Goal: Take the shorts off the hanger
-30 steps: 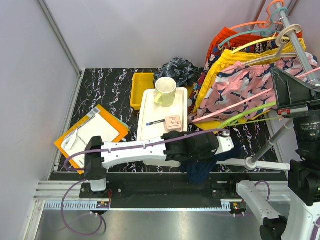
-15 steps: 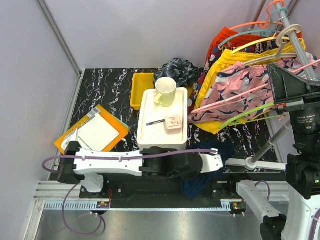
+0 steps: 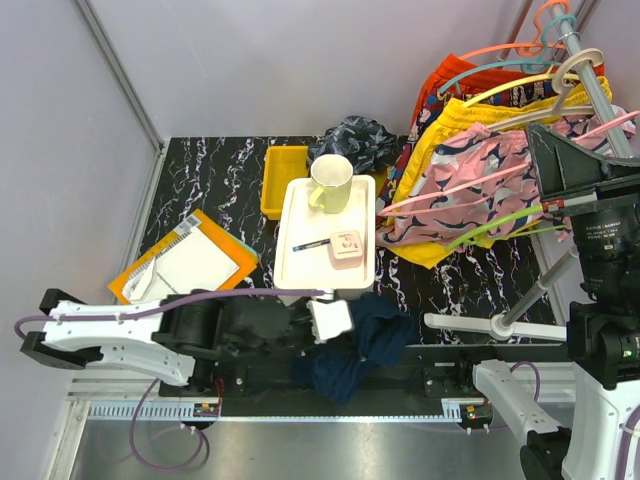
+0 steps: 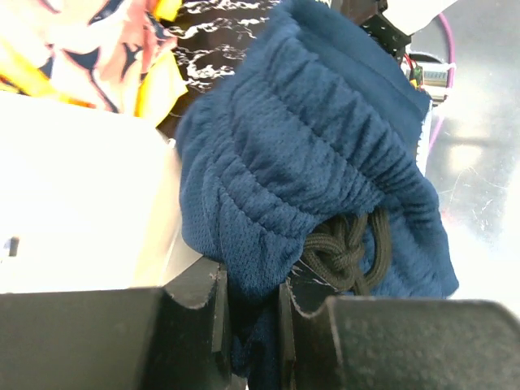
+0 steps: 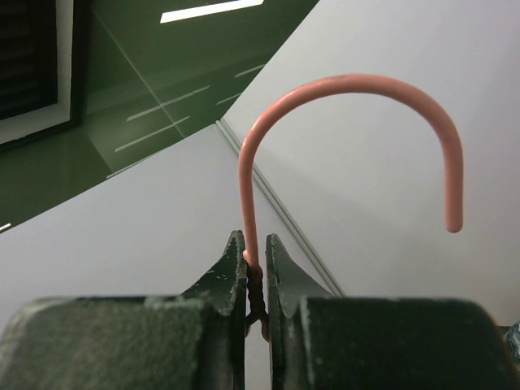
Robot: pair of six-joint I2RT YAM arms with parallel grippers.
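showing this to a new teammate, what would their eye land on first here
Most striking is the plain dark navy cloth shorts, bunched at the near edge of the black marbled table with the left gripper shut on the fabric. At the far right, bright garments crowd on hangers, the pink-and-navy floral shorts in front of the yellow shorts. The right gripper pinches a pink wire hanger hook.

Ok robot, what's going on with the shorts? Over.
Left hand shut on navy shorts. Right hand shut on pink hanger. Shorts off hanger, bunched beside white tray.
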